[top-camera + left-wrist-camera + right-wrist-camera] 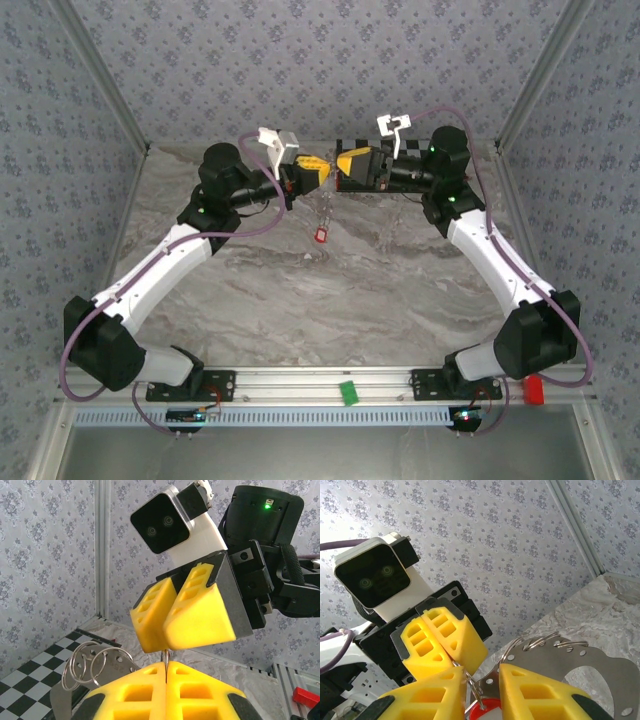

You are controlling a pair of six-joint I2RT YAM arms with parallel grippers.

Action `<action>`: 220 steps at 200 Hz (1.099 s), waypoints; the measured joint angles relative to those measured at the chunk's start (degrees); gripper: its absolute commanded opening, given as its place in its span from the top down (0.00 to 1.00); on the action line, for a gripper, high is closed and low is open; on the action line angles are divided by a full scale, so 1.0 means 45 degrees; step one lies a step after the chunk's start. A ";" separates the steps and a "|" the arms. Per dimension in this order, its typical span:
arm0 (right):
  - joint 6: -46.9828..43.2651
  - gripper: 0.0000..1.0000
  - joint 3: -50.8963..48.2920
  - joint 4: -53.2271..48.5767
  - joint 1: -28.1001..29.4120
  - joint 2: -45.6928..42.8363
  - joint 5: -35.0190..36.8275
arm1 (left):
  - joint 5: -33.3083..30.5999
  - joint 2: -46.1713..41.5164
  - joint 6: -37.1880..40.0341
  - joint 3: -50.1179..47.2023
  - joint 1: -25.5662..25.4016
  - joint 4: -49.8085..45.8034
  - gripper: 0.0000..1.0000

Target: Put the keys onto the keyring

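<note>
Left gripper (pixel 322 170) is raised over the far-centre of the tabletop (pixel 300 300), pointing right, tip to tip with the other one. Its jaws are fully closed. In the left wrist view a thin sliver of the keyring (pixel 165 656) stands upright out of the seam between the yellow pads, so the wire is pinched there. Left of that and lower down is a grey metal plate (pixel 62 700) with a few loose rings (pixel 95 664) on it, beside a checkerboard mat (pixel 30 680).

The key (pixel 321 235) hangs from the keyring toward the far edge, centre, below the two grippers and apart from both jaws. Its red head shows; the blade is too small to tell which way it points.

Right gripper (pixel 341 165) points left, its tips meeting the left tips. Its jaws are narrow, not touching: the right wrist view shows a slot between the pads. The keyring wire runs from the left tips steeply down into that slot, long axis roughly across the fingers. The same key (pixel 482 709) shows its red head low in the slot, blade hidden. Cannot tell whether the pads press on wire or key.

Green block (pixel 347 392) sits on the rail (pixel 300 380) at the near edge, centre. Red block (pixel 533 388) is at the near right corner.
</note>
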 measured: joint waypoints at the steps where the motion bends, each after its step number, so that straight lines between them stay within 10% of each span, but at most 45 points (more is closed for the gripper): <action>1: 0.0000 0.77 0.0000 0.0000 0.0000 0.0000 0.0000 | 0.0000 0.0000 0.0000 0.0000 0.0000 0.0000 1.00; 220: -0.0049 1.00 0.0000 -0.0374 0.0058 0.0000 -0.0384 | -0.0223 0.0000 -0.0097 0.0000 0.0000 0.0019 1.00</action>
